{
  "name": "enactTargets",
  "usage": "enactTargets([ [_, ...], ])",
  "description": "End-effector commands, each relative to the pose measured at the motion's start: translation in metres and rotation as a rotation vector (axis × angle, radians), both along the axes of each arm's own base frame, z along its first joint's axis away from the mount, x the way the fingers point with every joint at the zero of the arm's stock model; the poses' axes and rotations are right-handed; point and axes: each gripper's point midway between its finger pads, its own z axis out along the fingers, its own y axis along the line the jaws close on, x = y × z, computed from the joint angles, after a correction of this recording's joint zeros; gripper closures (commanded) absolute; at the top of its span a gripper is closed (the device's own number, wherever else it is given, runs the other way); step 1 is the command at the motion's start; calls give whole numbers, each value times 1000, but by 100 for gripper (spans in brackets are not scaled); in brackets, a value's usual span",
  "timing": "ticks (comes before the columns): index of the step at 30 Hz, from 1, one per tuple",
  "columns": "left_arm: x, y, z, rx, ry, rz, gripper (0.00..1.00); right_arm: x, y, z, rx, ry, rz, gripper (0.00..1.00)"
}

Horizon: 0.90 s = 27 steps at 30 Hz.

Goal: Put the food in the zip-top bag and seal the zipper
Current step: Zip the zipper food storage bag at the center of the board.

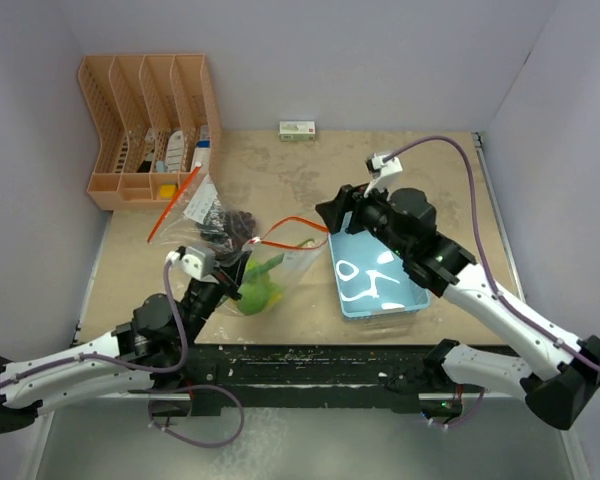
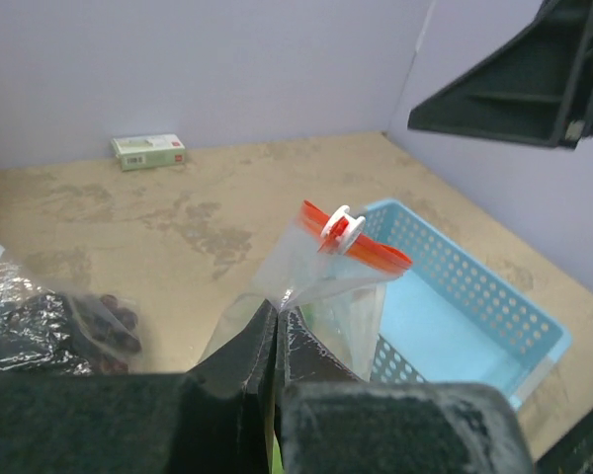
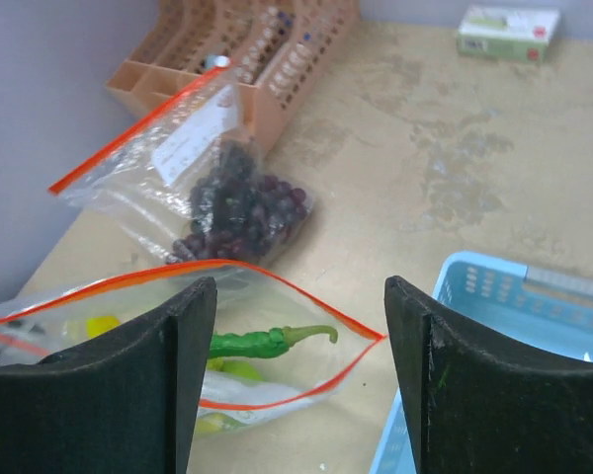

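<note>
Currently the sealing step is coming up: the left gripper (image 2: 277, 321) is clenching shut on a near edge of the zip-top bag (image 1: 285, 265), pinching the clear film and holding it up off the table (image 1: 310, 180). The right gripper (image 3: 298, 291) is hovering with fingers spread apart, grasping nothing, and facing the bag's mouth, which is gaping open. Food is sitting inside this bag: green chili pepper (image 3: 267, 343), lime-green fruits (image 1: 260, 292), a yellow piece (image 3: 104, 326). The dark grape bunch (image 3: 242, 202) is lying in a second clear bag (image 3: 178, 148) just behind, near the orange organizer (image 1: 145, 120), not in the held bag. The light-blue basket (image 1: 385, 308) is sitting just beside the bag on its right. The red zipper (image 2: 361, 247) is carrying a white slider (image 2: 341, 227) near one end. Loading is looking done, with the grapes in their own bag. The next move is calling for the right fingers closing on the bag's mouth at the end away from the slider, then the left letting go, and the thin film could be slipping or bunching
</note>
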Motion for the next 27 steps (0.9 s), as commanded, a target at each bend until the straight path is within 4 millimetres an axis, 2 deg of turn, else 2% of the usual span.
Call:
enactTargets([
  [1,-16,-16,3,140,70,-137,100,-41,13,47,-36,-279,289,27],
  [2,-19,-19,9,148,71,-161,100,-50,18,51,-44,-322,355,27],
  [5,-25,-22,8,178,96,-206,100,-80,36,59,-54,-426,576,28],
  [7,-28,-21,7,178,107,-221,100,-99,48,57,-48,-484,725,29],
  [9,-32,-20,8,167,105,-242,100,-111,57,50,-47,-538,827,29],
  [14,-37,-7,12,131,99,-242,100,-117,73,49,-48,-657,959,23],
  [18,-40,2,15,110,100,-234,100,-127,88,42,-34,-644,1125,24],
  [20,-40,4,16,107,100,-233,100,-129,94,51,-10,-657,1173,23],
  [27,-39,3,12,111,111,-224,100,-136,103,60,32,-687,1230,23],
])
